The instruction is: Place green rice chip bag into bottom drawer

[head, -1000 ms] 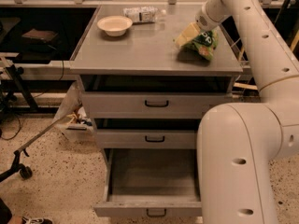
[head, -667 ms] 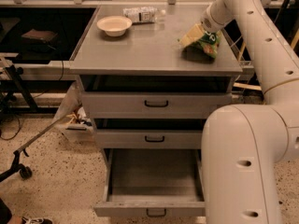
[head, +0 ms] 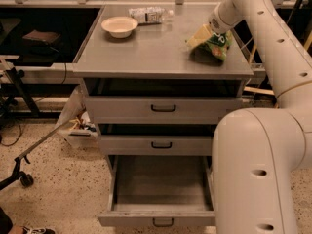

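My gripper (head: 195, 40) is over the right rear part of the grey worktop (head: 146, 52), at the end of my arm (head: 265, 38), which comes in from the upper right. My pale yellow fingers (head: 201, 33) are open at the left edge of the green chip bag (head: 218, 44). The bag is crumpled and tilted, with its green side towards the right edge of the worktop. A dark shadow lies under it on the grey surface; I cannot tell whether its lower edge touches the worktop.

On the rear left of the worktop stands a shallow cream bowl (head: 119, 26). Just behind it and to its right, a clear water bottle (head: 148, 14) lies on its side. Both are well apart from the bag.

Below the worktop, the top drawer (head: 163, 109) and the middle drawer (head: 161, 144) each show a dark handle and stand slightly out from the cabinet. The bottom drawer (head: 161, 219) is pulled far out towards the camera. Its plain grey inside is open to view.

My white body (head: 253, 174) stands just to the right of the drawers, overlapping their right ends. A plastic tub (head: 80, 126) with odds and ends sits on the speckled floor (head: 63, 189), left of the cabinet.
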{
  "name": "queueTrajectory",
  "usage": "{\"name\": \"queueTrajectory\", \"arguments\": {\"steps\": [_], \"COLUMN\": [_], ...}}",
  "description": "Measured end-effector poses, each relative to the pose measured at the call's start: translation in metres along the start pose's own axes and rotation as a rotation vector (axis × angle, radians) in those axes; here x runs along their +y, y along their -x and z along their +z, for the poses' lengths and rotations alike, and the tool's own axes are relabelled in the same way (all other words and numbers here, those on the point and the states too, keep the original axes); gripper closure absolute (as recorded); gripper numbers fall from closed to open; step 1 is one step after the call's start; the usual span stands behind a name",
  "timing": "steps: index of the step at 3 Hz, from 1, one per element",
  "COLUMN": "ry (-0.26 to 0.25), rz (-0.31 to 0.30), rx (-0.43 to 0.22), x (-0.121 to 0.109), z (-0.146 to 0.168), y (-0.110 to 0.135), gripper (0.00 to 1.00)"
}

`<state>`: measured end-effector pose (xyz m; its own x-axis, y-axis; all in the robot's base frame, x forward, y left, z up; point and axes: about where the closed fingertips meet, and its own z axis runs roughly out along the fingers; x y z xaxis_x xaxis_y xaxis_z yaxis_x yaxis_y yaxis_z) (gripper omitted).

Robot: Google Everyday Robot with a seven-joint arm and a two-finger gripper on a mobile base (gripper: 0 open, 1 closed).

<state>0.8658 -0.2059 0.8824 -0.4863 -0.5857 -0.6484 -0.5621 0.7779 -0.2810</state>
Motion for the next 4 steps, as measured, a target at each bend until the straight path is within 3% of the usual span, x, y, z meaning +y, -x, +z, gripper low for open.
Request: {"name": "queueTrajectory", "arguments": {"steps": [2, 3, 4], "ry": [-0.147, -0.188, -0.198], "rz": [0.071, 0.077, 0.071], "rx": [-0.019, -0.009, -0.014], "x": [-0.013, -0.003, 0.013], "z": [-0.035, -0.036, -0.032], "y": [0.001, -0.009, -0.017], "gripper": [0.00, 0.00, 0.00]}}
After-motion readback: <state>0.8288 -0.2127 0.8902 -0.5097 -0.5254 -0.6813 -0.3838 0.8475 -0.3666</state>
